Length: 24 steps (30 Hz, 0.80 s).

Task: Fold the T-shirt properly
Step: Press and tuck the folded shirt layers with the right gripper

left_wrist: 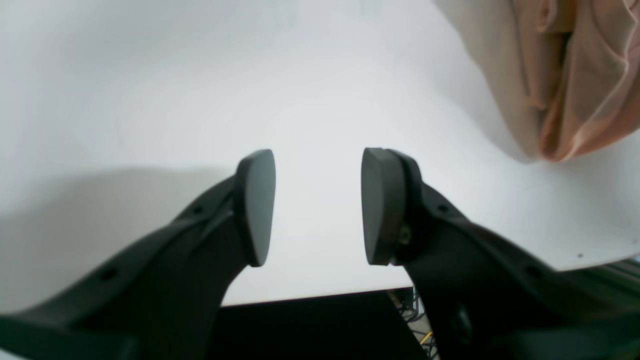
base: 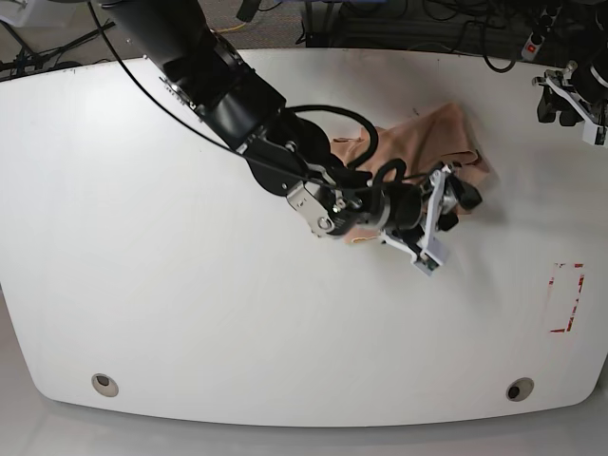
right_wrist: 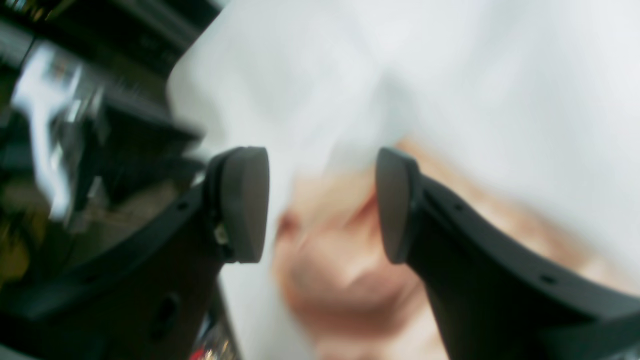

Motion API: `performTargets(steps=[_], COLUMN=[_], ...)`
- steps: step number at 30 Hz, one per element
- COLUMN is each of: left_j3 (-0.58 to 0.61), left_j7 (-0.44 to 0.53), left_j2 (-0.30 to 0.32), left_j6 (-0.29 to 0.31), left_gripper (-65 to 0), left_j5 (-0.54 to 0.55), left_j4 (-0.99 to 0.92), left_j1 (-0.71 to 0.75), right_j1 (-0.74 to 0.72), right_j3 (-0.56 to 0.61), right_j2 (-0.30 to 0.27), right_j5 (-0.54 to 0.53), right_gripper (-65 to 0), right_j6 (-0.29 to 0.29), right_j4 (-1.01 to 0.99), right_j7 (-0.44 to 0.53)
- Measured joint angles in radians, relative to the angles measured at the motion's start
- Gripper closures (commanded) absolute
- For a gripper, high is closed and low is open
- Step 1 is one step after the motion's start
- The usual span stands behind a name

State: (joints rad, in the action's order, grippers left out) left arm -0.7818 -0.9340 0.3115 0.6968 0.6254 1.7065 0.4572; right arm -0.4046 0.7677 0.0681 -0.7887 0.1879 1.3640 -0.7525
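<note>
Hovering over the crumpled T-shirt (base: 432, 133), the right hand (right_wrist: 320, 202) looks released, though blurred. Left hand (left_wrist: 317, 205) gapes, grasping nothing, above bare surface (left_wrist: 150, 90).

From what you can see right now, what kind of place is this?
Probably a robotics lab or test bench: a bare white table, a black robot arm reaching over a crumpled T-shirt, and cables behind the table.

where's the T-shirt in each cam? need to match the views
Left wrist: T-shirt in the top right corner, bunched, apart from the open left claw.
Right wrist: blurred peach patch at lower centre, seen between and below the fingers of the right claw.
Base: crumpled right of centre, partly hidden behind the right arm.
Shared landmark: the white table, in all three views.
</note>
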Motion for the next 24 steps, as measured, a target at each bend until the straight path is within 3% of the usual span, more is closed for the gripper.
performTargets(steps=[5,14,19,24], left_j3=[0.001,0.006,0.006,0.006], left_j7=[0.0,0.001,0.0,0.001], left_j2=[-0.002,-0.002,-0.002,-0.003], left_j6=[0.0,0.0,0.0,0.0], left_gripper=[-25.7,-25.7,-25.7,-25.7], left_j5=[0.001,0.003,0.001,0.003], left_j4=[-0.001,-0.001,-0.001,-0.001], left_j1=[-0.003,-0.003,-0.003,-0.003], right_j1=[0.1,0.143,0.153,0.172], right_j3=[0.004,0.0,-0.001,-0.005], right_j2=[-0.026,0.014,0.033,-0.002], right_j5=[0.086,0.323,0.37,0.374], right_gripper=[-31.4,-31.4,-31.4,-31.4], right_j6=[0.002,-0.001,0.002,0.003], right_j4=[0.076,0.029,0.075,0.2], right_j7=[-0.068,-0.068,-0.096,-0.143])
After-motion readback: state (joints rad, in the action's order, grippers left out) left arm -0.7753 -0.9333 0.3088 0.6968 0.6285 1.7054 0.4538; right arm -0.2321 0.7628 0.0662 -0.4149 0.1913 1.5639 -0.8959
